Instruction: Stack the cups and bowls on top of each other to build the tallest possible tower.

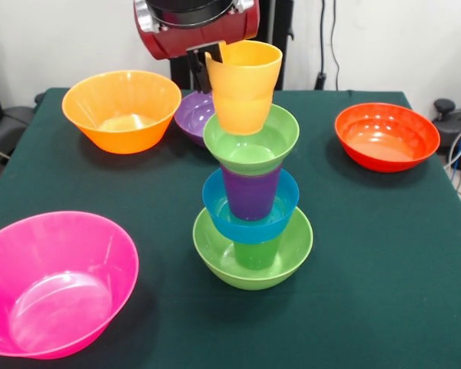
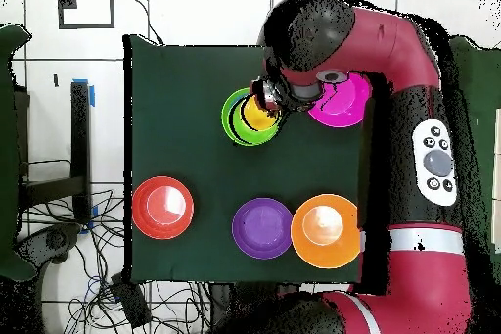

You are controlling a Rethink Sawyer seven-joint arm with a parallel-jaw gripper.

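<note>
Standing near the middle of the green table (image 1: 384, 292), the tower (image 1: 252, 201) has 5 glossy pieces: a lime-green bowl (image 1: 253, 257) at the bottom, a green cup (image 1: 258, 254) inside it, a blue bowl (image 1: 251, 206) on that, a purple cup (image 1: 250, 192) in the blue bowl, and a small green bowl (image 1: 252, 140) on top. The column leans slightly. A yellow-orange cup (image 1: 244, 86) sits tilted over the small green bowl, its base touching or just inside the bowl. The gripper (image 1: 212, 65) pinches this cup's rim, 1 dark finger inside and 1 outside. No writing is readable on any piece. Around the tower, well apart from it, 4 large bowls rest open side up with nothing in them: pink bowl (image 1: 50, 284), orange bowl (image 1: 121, 110), purple bowl (image 1: 192, 115) and red-orange bowl (image 1: 386, 136).
</note>
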